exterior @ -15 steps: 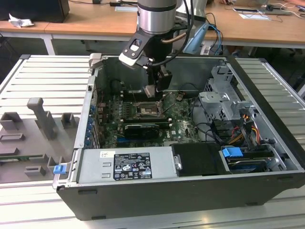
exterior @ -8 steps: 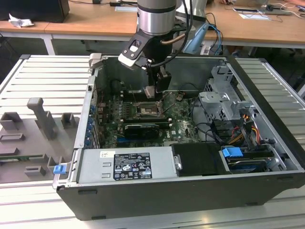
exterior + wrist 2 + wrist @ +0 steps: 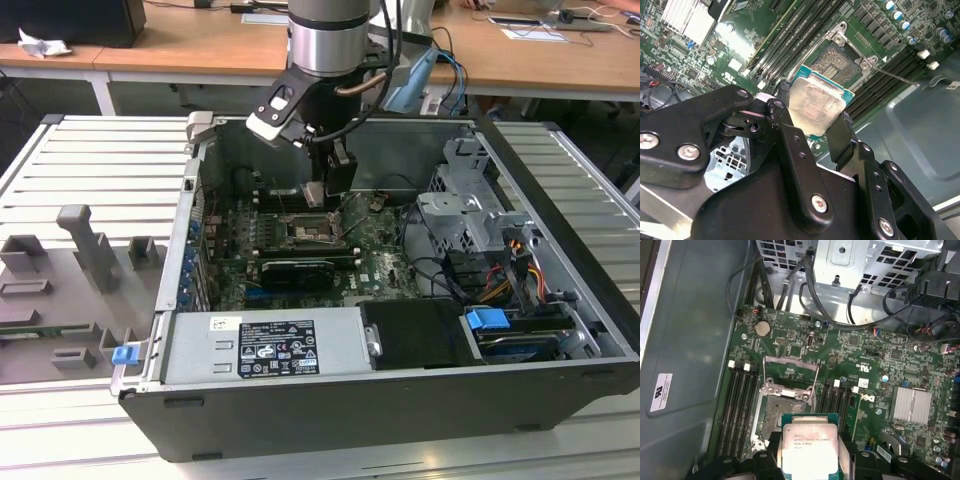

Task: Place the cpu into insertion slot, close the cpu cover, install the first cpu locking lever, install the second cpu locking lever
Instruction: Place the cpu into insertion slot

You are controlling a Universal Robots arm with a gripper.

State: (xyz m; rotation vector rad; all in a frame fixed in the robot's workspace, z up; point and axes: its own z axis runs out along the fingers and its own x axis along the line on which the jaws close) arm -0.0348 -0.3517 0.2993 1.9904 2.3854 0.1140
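Exterior view: an open computer case (image 3: pixel 400 420) lies on a slatted metal table (image 3: pixel 90 160); the arm (image 3: pixel 325 40) reaches down into it from above, over the green motherboard (image 3: pixel 380 265).
Grasp: the end effector (image 3: pixel 814 114) is closed on the cpu (image 3: pixel 809 447); its black fingers (image 3: pixel 790 137) clamp two opposite edges of the chip, as both wrist views show.
Chip: dull silver face turned toward the wrist cameras, green border visible around it; held flat above the board and clear of it.
Socket: the insertion slot (image 3: pixel 781 412) lies uncovered, its dark contact field exposed inside a silvery rim; in the first wrist view the chip overlaps one side of the slot, so it hangs just beside and partly over it, not seated.
Cover: the cpu cover (image 3: pixel 790 359) stands swung open on the far side of the slot from the chip; the board shows through its window.
Lever: a thin locking lever (image 3: pixel 895 77) juts out from a corner of the slot, unlatched.
Surroundings: long black memory slots (image 3: pixel 740 405) flank the socket on both sides; a ribbed heatsink (image 3: pixel 912 405) sits further along the board; a power supply (image 3: pixel 260 345) fills the case's near corner.
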